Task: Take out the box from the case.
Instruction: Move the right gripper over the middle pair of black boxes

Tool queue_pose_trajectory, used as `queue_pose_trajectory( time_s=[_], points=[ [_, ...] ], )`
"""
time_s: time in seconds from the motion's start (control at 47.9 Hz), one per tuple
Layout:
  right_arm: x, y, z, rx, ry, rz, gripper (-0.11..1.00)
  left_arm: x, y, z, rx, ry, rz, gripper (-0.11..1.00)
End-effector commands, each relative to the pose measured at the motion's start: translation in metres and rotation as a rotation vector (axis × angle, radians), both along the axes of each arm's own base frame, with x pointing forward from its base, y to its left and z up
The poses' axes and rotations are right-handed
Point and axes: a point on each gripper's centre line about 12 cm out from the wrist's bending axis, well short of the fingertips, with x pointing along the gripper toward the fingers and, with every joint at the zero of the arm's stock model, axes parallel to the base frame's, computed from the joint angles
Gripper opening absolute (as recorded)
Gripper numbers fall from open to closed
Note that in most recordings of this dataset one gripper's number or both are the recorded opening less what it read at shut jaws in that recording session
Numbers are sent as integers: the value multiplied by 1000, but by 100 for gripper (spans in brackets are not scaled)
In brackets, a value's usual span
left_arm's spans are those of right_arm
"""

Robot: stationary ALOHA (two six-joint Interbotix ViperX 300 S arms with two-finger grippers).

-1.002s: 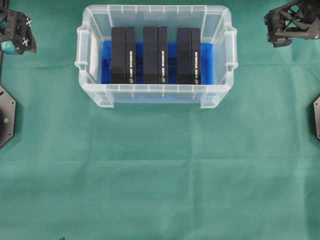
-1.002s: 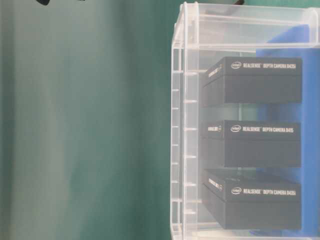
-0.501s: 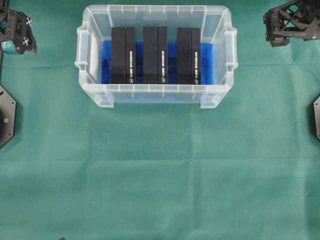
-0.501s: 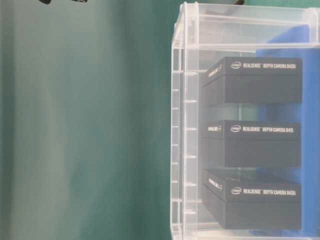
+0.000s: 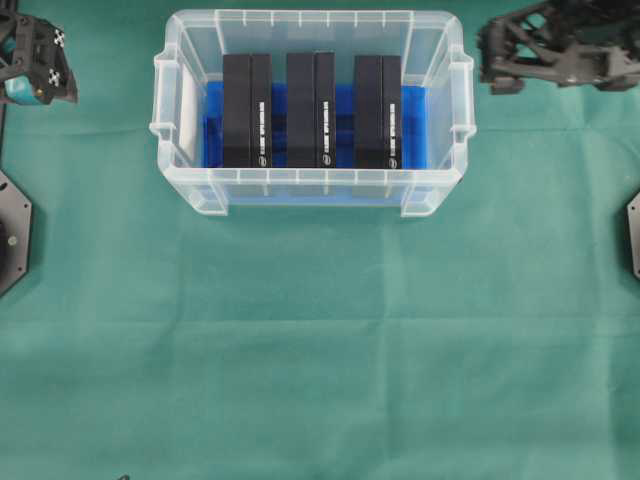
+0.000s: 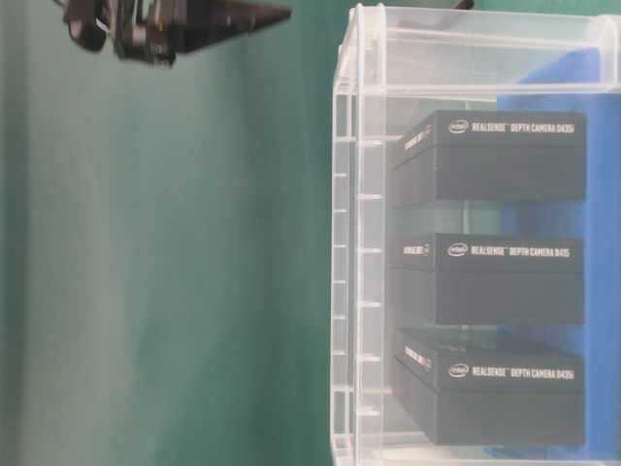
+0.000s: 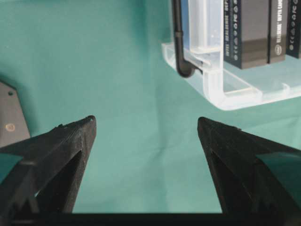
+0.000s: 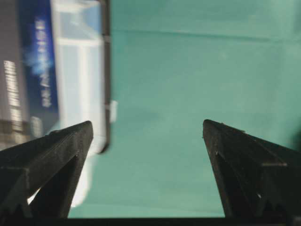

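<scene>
The case [image 5: 312, 180] is a clear plastic bin at the back middle of the table, with blue cloth [image 5: 415, 125] on its bottom. Three black boxes stand side by side in it: left [image 5: 247, 110], middle [image 5: 310, 110], right [image 5: 377, 110]. The table-level view shows the boxes [image 6: 505, 282] through the case wall [image 6: 354, 243]. My right gripper [image 5: 492, 58] hangs open just right of the case's right handle, and its wrist view [image 8: 147, 129] shows the blurred case wall [image 8: 80, 70]. My left gripper [image 7: 146, 125] is open and empty over the cloth, far left of the case [image 7: 225, 94].
A green cloth [image 5: 320, 350] covers the table in front of the case. Black base plates sit at the left edge [image 5: 12, 230] and the right edge [image 5: 632, 230]. The right arm [image 6: 165, 24] shows at the top of the table-level view.
My right arm has swung left toward the case's right side. The left gripper has not moved. Case and boxes have not moved.
</scene>
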Motion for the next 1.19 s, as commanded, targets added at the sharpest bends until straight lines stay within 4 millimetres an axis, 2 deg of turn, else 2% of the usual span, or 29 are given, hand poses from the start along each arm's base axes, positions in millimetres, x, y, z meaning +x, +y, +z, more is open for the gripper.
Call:
queue_pose_trajectory(
  time_s=[0.0, 0.23, 0.397, 0.647, 1.169],
  points=[
    [20, -3, 14, -15, -47, 11, 94, 0, 0, 4, 9, -16, -3, 89],
    [63, -8, 18, -19, -61, 33, 94, 0, 0, 4, 10, -12, -5, 89],
    [98, -4, 14, -8, -67, 64, 94, 0, 0, 4, 11, -12, -8, 89],
    [137, -1, 8, 3, -84, 88, 94, 0, 1, 4, 12, -13, -10, 88],
    [186, 0, -10, 28, -133, 111, 94, 0, 0, 5, 15, -15, -17, 89]
  ],
)
